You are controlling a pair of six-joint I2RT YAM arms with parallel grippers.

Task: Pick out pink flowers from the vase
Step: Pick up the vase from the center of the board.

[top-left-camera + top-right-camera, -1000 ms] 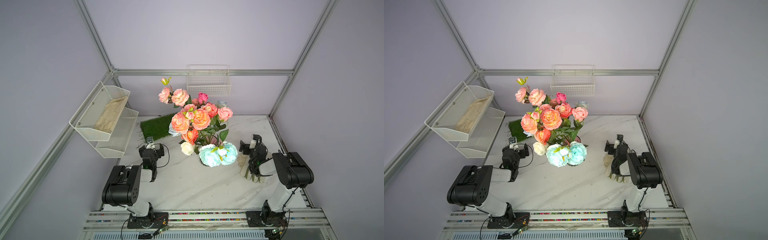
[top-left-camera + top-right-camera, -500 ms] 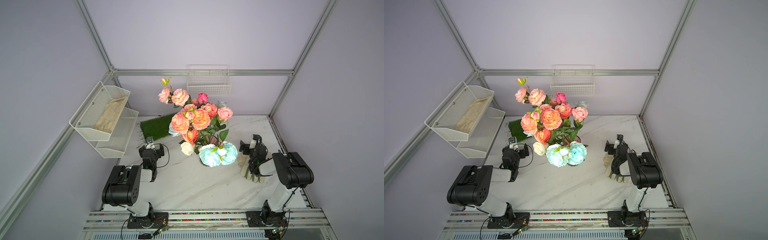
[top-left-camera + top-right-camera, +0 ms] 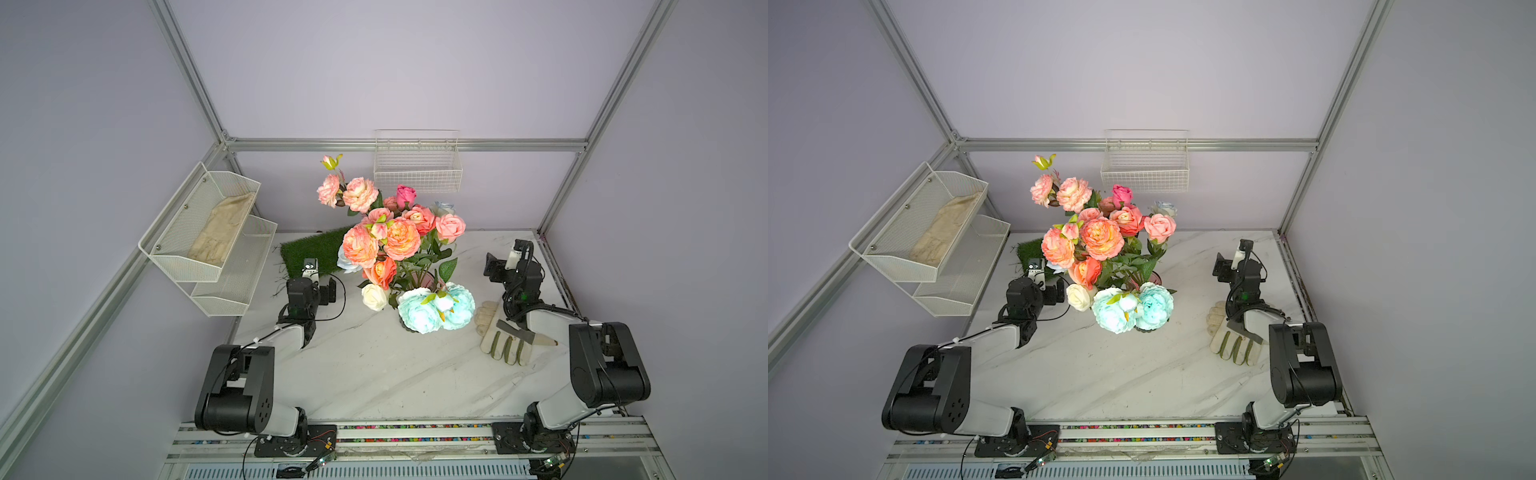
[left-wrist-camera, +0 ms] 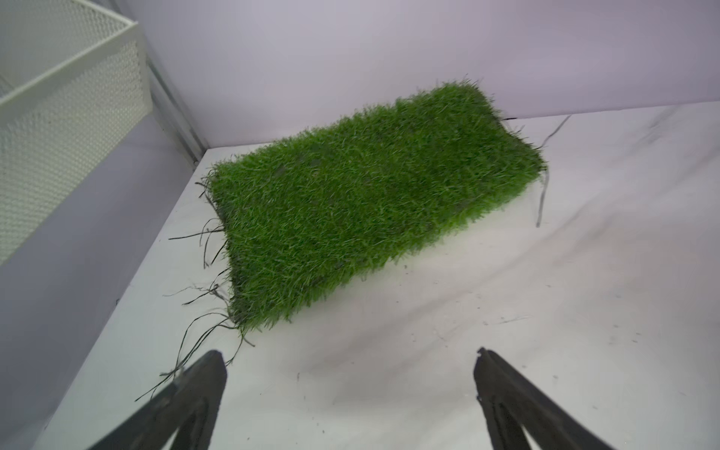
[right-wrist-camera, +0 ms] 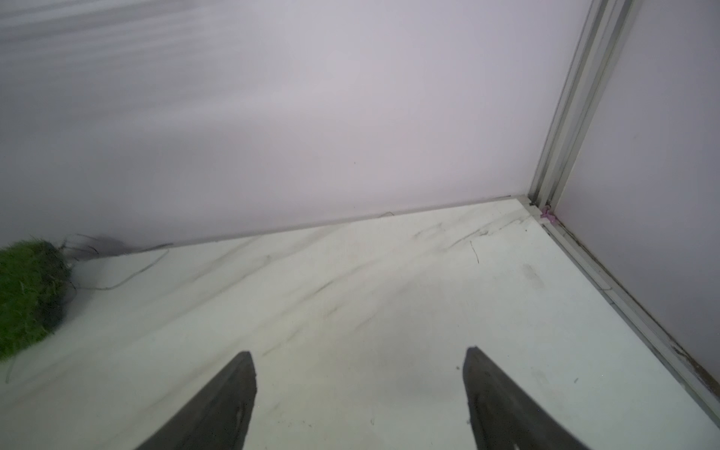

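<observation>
A: Where does the vase stand?

B: The small ribbed glass vase, pinkish at its flared rim, is about midway between the desk's left and right edges, somewhat nearer the back edge. Leaves and blooms hide most of it in both top views.

A: And the pink flowers?

B: All in it. The pink flowers are ruffled fabric roses and peonies in pink, salmon and coral, with one magenta bud high up. They rise on green leafy stems in a loose dome above the rim. Two frilly pale turquoise peonies droop over the vase's front, and a smooth cream-white rose hangs to their left.

A: The grippers?

B: The left gripper has its dark tapered fingers spread wide with nothing between them. It sits low over the white marble-patterned desk, facing a shaggy rectangular mat of green artificial grass near the back-left corner. The right gripper is likewise parted and empty, above bare desk towards the back-right corner.

A: Anything else?

B: A cream knitted work glove with greenish fingers lies flat near the right edge, partly under the right arm. A white perforated-metal two-tier shelf on the left frame holds a crumpled beige fabric piece. A white wire basket hangs on the back wall.
</observation>
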